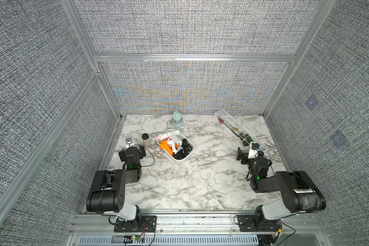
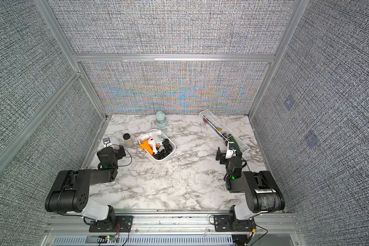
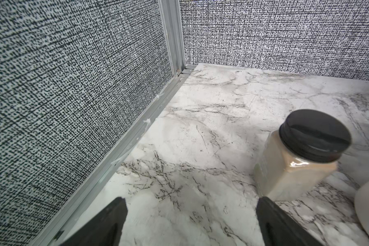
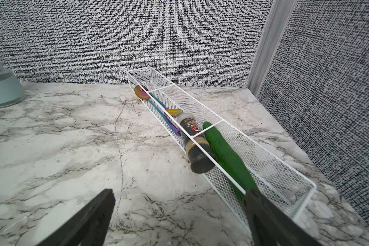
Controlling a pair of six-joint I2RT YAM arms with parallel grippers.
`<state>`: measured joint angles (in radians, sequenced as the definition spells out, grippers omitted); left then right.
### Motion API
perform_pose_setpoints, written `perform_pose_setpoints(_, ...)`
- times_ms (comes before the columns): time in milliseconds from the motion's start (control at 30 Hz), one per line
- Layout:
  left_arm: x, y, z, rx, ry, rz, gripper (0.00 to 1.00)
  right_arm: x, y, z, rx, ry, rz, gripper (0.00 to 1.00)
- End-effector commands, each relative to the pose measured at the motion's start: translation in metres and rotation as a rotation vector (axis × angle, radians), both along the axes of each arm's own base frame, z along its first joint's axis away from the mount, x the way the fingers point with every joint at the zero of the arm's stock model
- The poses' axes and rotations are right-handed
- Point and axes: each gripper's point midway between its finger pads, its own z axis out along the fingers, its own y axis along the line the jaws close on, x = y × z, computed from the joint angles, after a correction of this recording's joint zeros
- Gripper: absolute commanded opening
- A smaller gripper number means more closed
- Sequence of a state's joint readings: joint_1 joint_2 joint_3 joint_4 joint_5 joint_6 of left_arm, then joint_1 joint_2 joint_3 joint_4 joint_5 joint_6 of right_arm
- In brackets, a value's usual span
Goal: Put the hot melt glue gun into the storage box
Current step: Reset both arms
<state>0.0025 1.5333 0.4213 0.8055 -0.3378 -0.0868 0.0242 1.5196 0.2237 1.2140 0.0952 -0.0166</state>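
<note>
The storage box, a shallow white tub, sits on the marble left of centre. In it lie a white glue gun, a pink-and-white glue gun and an orange glue gun, with tangled black cords. The white gun's back end overhangs the far rim. My left gripper is open and empty, left of the box near the side wall. My right gripper is open and empty, far right of the box.
A black-lidded jar of beige powder stands between my left gripper and the box. A teal bottle stands at the back. Beside my right gripper lies a long divided mesh tray with spoons, a spice bottle and a cucumber.
</note>
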Motion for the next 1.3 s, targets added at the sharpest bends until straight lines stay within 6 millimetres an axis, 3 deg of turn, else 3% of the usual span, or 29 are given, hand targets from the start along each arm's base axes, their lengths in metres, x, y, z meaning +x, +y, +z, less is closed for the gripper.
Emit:
perform_pose_setpoints(0,0.001,0.0,0.003,-0.004,-0.011,-0.002,1.0,0.003,0.0,0.007,0.011,-0.024,0.003,0.99)
perform_pose_setpoints(767,0.001,-0.001,0.003,-0.003,-0.011,-0.003,1.0,0.002,0.0,0.007,0.006,-0.026,0.004,0.99)
perform_pose_setpoints(1000,0.001,-0.001,0.002,-0.004,-0.01,-0.003,1.0,0.0,0.023,0.008,0.0,-0.031,0.179,0.99)
perform_pose_setpoints(1267,0.003,-0.001,0.001,-0.009,-0.004,-0.009,1.0,0.002,0.012,0.007,0.02,-0.025,0.119,0.99)
